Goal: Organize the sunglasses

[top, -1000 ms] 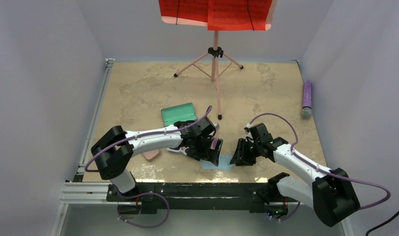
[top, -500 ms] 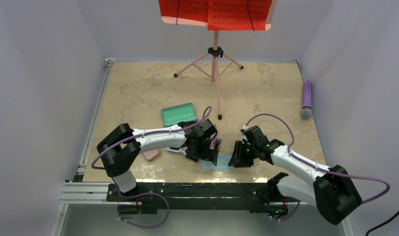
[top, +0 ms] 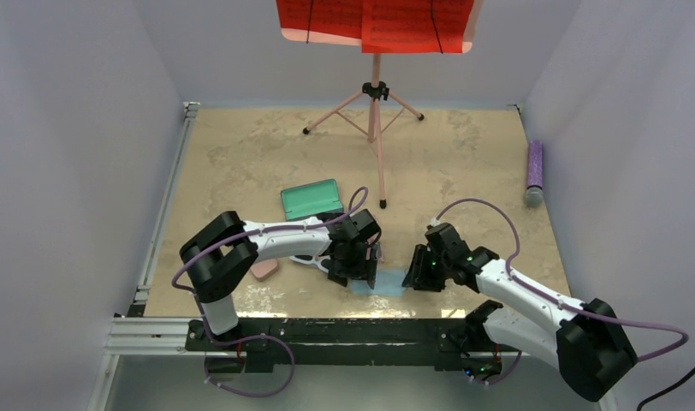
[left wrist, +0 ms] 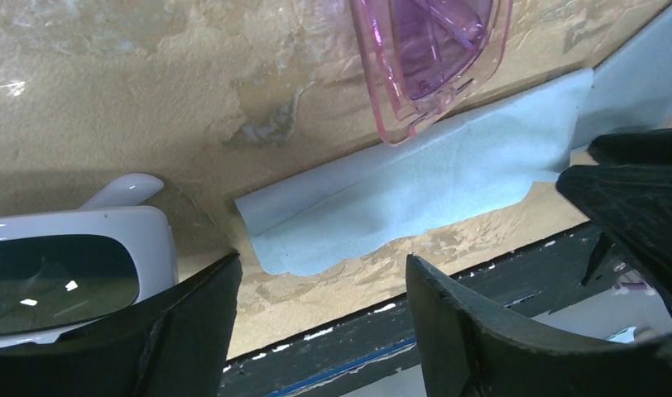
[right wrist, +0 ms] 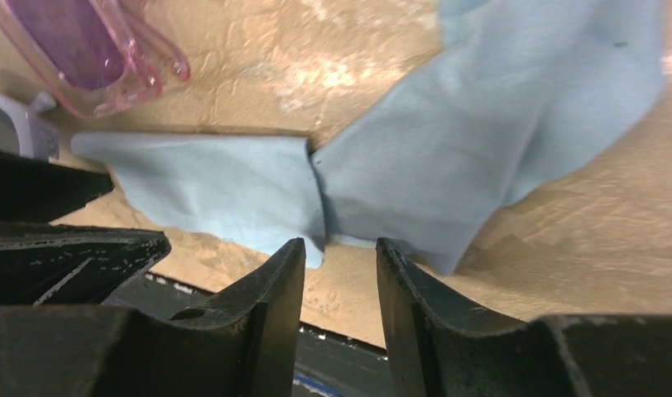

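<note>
As left jaws gape, white sunglasses (left wrist: 68, 273) lie beside.

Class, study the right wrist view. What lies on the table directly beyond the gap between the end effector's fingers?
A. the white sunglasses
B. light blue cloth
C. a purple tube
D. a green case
B: light blue cloth spreads over the table just beyond the right end effector, whose fingers stand apart with nothing between; the pink-purple sunglasses lie off to the upper left.
</note>
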Controlling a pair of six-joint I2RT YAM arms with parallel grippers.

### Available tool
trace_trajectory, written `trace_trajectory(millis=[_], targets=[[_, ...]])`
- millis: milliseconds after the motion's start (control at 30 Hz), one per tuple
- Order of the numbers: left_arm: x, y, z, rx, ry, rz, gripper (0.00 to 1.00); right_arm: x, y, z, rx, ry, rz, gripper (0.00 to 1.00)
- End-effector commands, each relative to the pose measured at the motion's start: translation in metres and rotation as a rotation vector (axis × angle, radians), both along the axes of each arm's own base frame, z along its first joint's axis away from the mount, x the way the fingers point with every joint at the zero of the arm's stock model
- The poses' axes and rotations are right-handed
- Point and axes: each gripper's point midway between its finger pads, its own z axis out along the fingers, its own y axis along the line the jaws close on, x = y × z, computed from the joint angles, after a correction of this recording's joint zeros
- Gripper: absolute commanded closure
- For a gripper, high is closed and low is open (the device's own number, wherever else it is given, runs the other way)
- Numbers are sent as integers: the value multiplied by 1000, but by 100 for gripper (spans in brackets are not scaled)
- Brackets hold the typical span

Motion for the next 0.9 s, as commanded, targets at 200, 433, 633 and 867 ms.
trace_trajectory(millis=[200,433,633,867], targets=[[14,12,-22,129,-30,90,39,13,-39,-8,-79,-22,-188,57],[18,17,-32,173,-32,104,60,14,-35,2,-46,-42,-167,57],[18,16,-38,176,-22,95,82,16,-32,20,-12,-120,-116,57],[15,16,-39,137,-9,68,100,14,-16,33,67,-161,4,57]])
